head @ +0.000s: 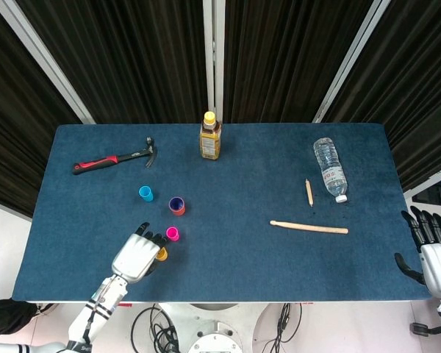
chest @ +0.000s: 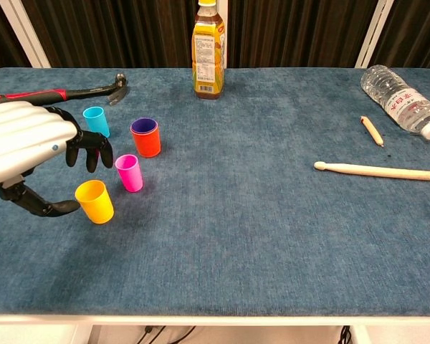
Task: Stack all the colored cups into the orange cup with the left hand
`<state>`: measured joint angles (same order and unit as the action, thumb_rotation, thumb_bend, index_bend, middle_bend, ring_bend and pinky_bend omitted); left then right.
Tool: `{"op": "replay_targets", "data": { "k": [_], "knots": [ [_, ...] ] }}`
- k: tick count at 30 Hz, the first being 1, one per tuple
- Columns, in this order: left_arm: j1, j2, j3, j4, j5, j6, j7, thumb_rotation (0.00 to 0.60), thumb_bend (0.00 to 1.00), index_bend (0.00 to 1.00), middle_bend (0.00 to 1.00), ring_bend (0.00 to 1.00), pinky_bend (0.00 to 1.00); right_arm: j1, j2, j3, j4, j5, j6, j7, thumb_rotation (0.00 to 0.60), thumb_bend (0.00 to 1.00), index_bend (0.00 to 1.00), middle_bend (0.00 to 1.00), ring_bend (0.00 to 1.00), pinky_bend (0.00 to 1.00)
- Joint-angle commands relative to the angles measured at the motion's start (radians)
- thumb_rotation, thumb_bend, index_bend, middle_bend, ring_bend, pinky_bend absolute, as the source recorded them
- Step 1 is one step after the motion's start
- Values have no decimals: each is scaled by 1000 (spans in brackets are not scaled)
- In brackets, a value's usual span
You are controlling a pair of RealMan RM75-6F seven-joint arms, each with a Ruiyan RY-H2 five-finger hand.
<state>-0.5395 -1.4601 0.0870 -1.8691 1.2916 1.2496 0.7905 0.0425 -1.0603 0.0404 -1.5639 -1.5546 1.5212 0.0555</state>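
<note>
Tabletop [chest: 272,236] bare beside yellow cup [chest: 94,201]

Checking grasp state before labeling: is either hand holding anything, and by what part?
Nothing is held. The left hand hovers with fingers apart over the yellow cup, not gripping it. The right hand is open at the table's edge.

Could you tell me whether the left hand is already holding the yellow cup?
No; in the chest view the left hand hovers above and to the left of the yellow cup, its fingers clear of the rim.
</note>
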Motion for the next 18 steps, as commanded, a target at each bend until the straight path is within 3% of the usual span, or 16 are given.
{"op": "replay_targets", "data": {
  "k": [1,18],
  "knots": [
    [0,-4,-10,15,-9,-13,-5,600,246,311,363,384,216,0,0,0,0,1,-1,1,600,280,0,0,0,0],
    [5,-25,-28,72,-25,-71,-47,600,247,336,364,372,237,5,-5,-1,3,10,-18,-7,600,279,0,0,0,0]
  ]
}}
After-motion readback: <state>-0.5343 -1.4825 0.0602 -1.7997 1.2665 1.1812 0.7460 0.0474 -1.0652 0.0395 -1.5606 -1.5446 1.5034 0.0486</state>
